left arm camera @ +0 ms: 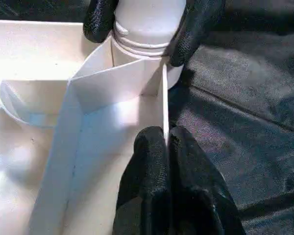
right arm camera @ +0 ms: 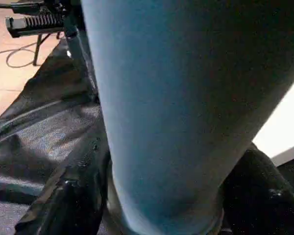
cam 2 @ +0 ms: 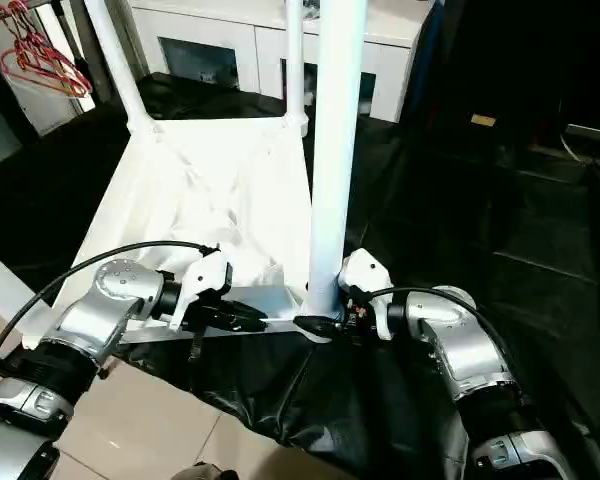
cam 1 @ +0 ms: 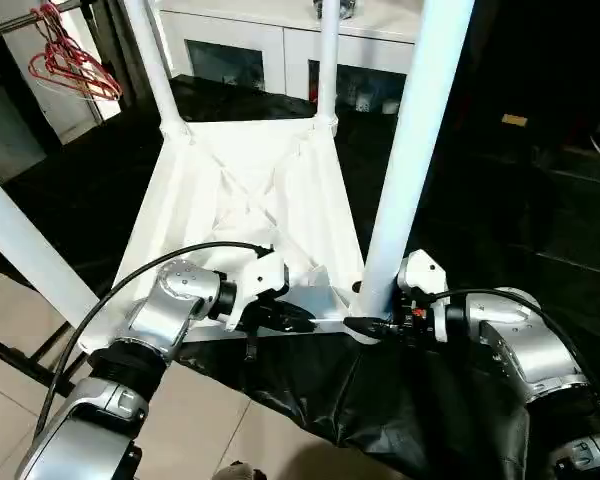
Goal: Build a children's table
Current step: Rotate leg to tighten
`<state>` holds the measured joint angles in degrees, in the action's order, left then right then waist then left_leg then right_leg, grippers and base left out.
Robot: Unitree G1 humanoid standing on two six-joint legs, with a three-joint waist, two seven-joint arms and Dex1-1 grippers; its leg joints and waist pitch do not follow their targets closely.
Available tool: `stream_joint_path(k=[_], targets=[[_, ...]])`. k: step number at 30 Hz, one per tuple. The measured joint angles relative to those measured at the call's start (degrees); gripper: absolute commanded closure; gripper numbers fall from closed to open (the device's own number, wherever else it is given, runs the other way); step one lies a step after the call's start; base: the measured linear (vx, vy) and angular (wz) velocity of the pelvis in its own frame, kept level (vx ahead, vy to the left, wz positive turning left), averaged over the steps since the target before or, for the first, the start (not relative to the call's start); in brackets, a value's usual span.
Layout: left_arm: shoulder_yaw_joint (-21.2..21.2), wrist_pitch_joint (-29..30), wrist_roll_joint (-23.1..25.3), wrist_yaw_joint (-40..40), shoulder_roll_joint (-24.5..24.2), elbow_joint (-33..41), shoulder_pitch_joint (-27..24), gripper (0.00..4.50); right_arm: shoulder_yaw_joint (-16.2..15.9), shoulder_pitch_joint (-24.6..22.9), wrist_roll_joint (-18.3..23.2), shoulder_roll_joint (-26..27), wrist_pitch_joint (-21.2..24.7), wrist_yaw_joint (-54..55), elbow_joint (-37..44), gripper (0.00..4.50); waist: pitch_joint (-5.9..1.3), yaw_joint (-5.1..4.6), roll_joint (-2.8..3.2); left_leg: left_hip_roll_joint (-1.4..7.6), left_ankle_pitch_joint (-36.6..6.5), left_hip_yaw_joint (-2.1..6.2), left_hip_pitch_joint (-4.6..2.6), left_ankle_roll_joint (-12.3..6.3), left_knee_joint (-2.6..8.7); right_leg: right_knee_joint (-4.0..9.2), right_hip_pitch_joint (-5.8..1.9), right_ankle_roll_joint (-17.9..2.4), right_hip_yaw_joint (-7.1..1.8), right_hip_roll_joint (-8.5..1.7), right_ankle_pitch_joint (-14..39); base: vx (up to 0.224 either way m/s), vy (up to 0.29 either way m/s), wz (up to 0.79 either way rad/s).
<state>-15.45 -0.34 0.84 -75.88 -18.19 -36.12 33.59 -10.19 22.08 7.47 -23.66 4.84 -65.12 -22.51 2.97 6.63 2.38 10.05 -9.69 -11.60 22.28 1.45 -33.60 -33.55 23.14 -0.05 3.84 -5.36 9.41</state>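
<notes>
Upturned white table top (cam 1: 250,215) with legs (cam 1: 412,150) standing up, on black sheeting (cam 1: 460,210) over pale tiled floor (cam 1: 225,425), white glass-door cabinet (cam 1: 280,50) behind, red hangers (cam 1: 70,60) far left, left gripper (left arm camera: 161,161) clenched on the top's near rim, right gripper (cam 1: 365,326) clasping the near-right leg's base.

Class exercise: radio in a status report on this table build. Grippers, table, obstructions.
Left gripper shut on tabletop rim. Right gripper around near-right leg at its corner socket. Four legs standing. Nothing obstructing.

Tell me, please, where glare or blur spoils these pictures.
Left eye view: glare washes out the ribs of the table top. Right wrist view: the leg sits so near that it is soft and bluish in shadow. Left wrist view: sharp, with a bright patch inside the rim.
</notes>
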Motion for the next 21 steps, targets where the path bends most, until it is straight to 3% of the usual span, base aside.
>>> stream_joint_path(k=[6,13,17,20,21], targets=[[0.05,-0.53,1.09,5.17,0.77,-0.61,0.19,4.50,1.55,-0.08,-0.63,2.96,-0.05,6.95,-1.80,1.84,0.05,-0.38,-0.19,0.01,0.01,0.00,-0.13,0.02,-0.15,-0.35,0.01,0.04,-0.06,0.00,0.02,0.000,0.000,0.00],[1.04,2.59,4.48,20.48,7.45,-5.79,3.85,4.50,6.81,2.57,-3.92,12.76,0.71,32.41,-7.98,1.85,0.01,-1.97,-0.40,-0.06,0.02,0.03,-0.31,0.04,-0.24,-0.43,-0.04,0.38,-0.15,-0.02,0.23,0.000,0.000,0.00],[1.27,4.87,5.54,28.58,12.15,-9.68,6.82,4.50,9.26,5.61,-5.65,16.93,2.26,45.62,-11.35,1.85,-0.01,-2.02,-0.35,-0.07,0.02,0.03,-0.32,0.04,-0.23,-0.43,-0.07,0.38,-0.17,-0.02,0.23,0.000,0.000,0.00],[1.76,5.83,5.57,31.20,14.02,-11.15,7.82,4.50,9.89,7.06,-6.01,17.54,2.38,48.74,-13.11,1.85,-0.07,-1.70,-0.25,-0.08,0.02,0.03,-0.31,0.04,-0.23,-0.43,-0.10,0.36,-0.17,-0.02,0.21,0.000,0.000,0.00],[1.76,5.83,5.57,31.19,14.05,-11.19,7.84,4.50,10.01,7.04,-6.00,17.55,2.16,48.60,-13.17,1.29,-0.10,-1.66,-0.22,-0.08,0.02,0.04,-0.31,0.04,-0.23,-0.43,-0.12,0.36,-0.18,-0.02,0.21,0.000,0.000,0.00]])
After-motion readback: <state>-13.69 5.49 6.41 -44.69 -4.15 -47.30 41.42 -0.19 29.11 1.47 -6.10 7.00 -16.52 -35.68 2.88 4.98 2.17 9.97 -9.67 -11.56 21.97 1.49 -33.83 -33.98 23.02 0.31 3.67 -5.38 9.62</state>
